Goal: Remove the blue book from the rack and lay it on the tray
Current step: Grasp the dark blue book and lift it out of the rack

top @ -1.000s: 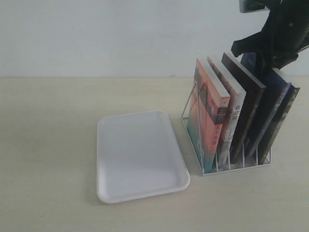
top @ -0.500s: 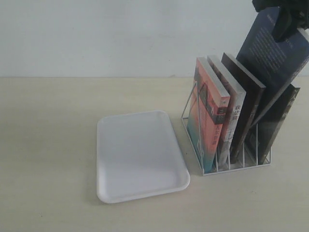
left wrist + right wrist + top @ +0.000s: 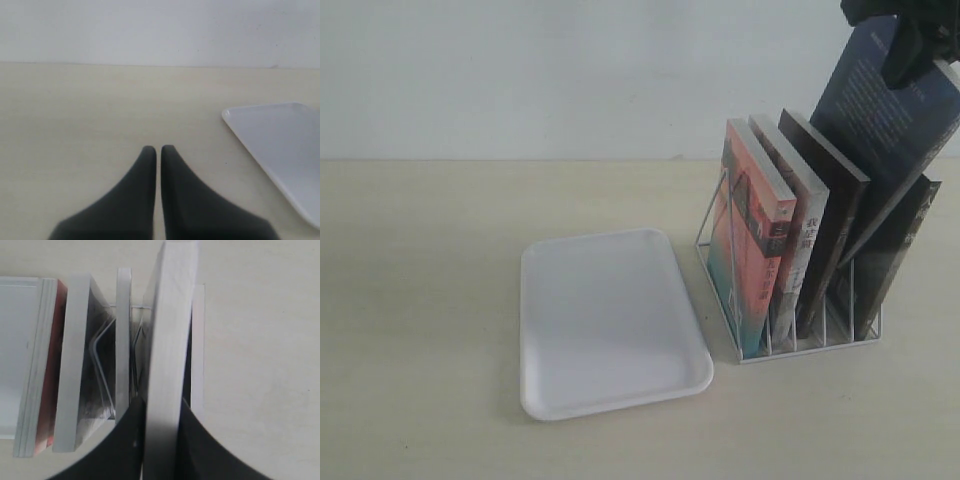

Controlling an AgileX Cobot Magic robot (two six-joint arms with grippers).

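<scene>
The blue book (image 3: 885, 120) hangs tilted above the rack (image 3: 800, 345), its dark back cover with small white text facing the exterior view. Its lower corner still sits between the neighbouring books. My right gripper (image 3: 905, 50) is shut on its top edge at the upper right. In the right wrist view the book's white page edges (image 3: 170, 340) run between the fingers of the right gripper (image 3: 161, 405). The white tray (image 3: 610, 320) lies flat to the left of the rack. Over bare table, my left gripper (image 3: 158, 148) is shut on nothing, with the tray's corner (image 3: 280, 145) beside it.
Several other books stand in the rack: an orange-and-teal one (image 3: 750, 240) at the front, a dark brown-black one (image 3: 830, 220), and a black one (image 3: 900, 250) behind the blue book. A pale wall runs along the table's far edge.
One second ago the blue book stood in its slot with the right gripper at its top. It has since been lifted up and tilted; over the last half second it has hardly moved.
</scene>
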